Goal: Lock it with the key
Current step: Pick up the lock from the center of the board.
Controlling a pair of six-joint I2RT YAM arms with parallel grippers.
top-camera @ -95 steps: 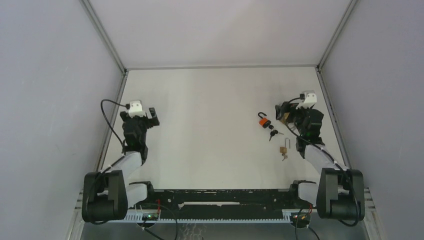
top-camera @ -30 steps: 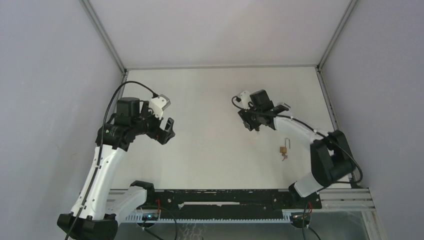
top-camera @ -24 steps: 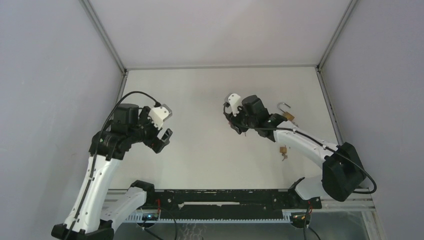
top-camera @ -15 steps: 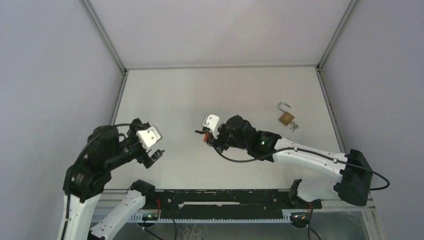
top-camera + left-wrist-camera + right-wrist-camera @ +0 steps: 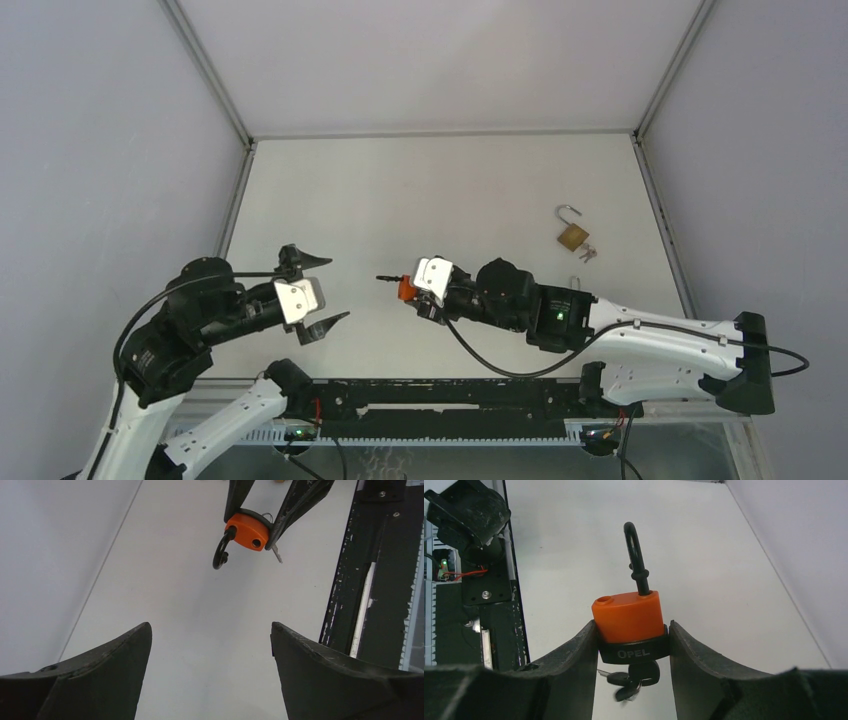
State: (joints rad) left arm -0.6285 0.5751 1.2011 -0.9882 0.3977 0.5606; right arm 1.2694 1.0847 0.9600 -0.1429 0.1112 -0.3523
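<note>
My right gripper is shut on an orange padlock with a black base, held above the table near the front middle. Its black shackle is open and points left toward the left arm. Black-headed keys hang from the lock's base between my fingers. In the left wrist view the padlock shows ahead, gripped by the right fingers. My left gripper is open wide and empty, a short way left of the padlock.
A brass padlock with an open shackle and small keys lies at the right of the table. The black front rail runs along the near edge. Grey walls enclose the table.
The right arm has carried the orange padlock from the right side to the front middle. The left arm has swung in and up to face it, its jaws opened wide.
</note>
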